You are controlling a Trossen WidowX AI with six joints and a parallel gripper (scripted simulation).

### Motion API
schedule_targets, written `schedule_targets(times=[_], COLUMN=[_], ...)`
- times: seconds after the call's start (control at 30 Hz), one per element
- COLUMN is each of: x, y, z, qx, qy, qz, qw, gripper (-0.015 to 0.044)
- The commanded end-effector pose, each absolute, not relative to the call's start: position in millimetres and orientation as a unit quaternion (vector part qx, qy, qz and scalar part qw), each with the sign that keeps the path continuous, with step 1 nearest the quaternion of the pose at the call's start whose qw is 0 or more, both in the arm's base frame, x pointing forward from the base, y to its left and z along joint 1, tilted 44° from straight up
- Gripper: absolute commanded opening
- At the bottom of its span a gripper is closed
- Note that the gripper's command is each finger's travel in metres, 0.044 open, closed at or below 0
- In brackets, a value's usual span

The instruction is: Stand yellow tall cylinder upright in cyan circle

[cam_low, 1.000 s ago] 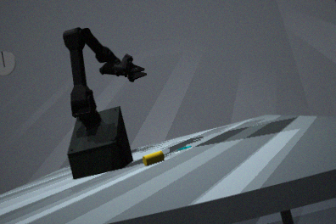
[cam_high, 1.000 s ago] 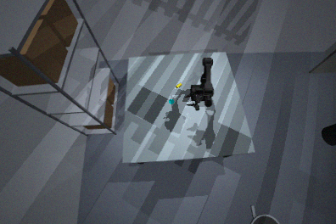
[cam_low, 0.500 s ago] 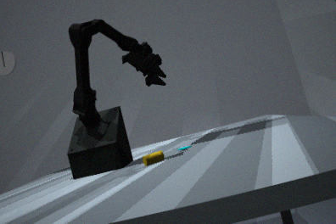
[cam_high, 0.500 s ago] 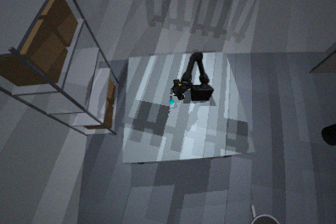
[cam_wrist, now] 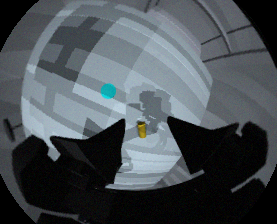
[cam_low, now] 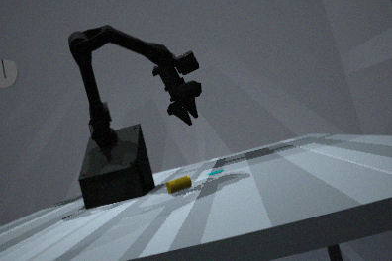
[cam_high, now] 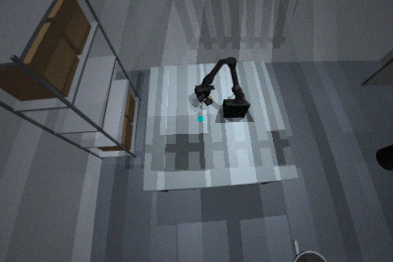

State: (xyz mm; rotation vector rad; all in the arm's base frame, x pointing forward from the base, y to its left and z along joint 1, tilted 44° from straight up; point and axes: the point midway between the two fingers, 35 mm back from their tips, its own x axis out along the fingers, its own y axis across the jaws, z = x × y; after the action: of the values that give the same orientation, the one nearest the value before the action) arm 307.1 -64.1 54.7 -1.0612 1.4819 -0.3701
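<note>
The yellow cylinder lies on its side on the table; in the top view only a bit of yellow shows beside the gripper. The cyan circle is a flat disc on the table, apart from the cylinder, with nothing on it. My gripper is open and empty, pointing down, well above the table. In the wrist view the cylinder shows between the two fingertips, farther off below them.
The arm's dark base box stands on the table. A shelf rack with brown boxes stands beyond the table's left edge in the top view. Striped shadows cross the table top.
</note>
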Motion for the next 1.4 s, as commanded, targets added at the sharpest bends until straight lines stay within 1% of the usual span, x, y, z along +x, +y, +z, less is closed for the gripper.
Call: schedule_targets(times=[0.0, 0.23, 0.43, 0.57, 0.67, 0.87, 1.13, 1.37], x=[289.2, 246.1, 241.7, 242.0, 232.9, 229.7, 229.7, 232.2], y=[-96.6, -153.7, -160.1, -196.7, -227.8, -234.7, -234.7, -229.4], z=[59.4, 69.2, 68.0, 28.1, -2.3, -8.8, -8.8, -3.9], qx=[-0.441, -0.401, -0.396, -0.394, -0.397, -0.398, -0.398, -0.397], qy=[0.675, 0.73, 0.734, 0.734, 0.734, 0.735, 0.735, 0.735], qz=[-0.139, -0.102, -0.098, -0.096, -0.098, -0.099, -0.099, -0.098], qw=[0.575, 0.545, 0.543, 0.544, 0.542, 0.541, 0.541, 0.542], gripper=[0.0309, 0.0309, 0.0309, 0.0309, 0.0309, 0.0309, 0.0105, 0.0105])
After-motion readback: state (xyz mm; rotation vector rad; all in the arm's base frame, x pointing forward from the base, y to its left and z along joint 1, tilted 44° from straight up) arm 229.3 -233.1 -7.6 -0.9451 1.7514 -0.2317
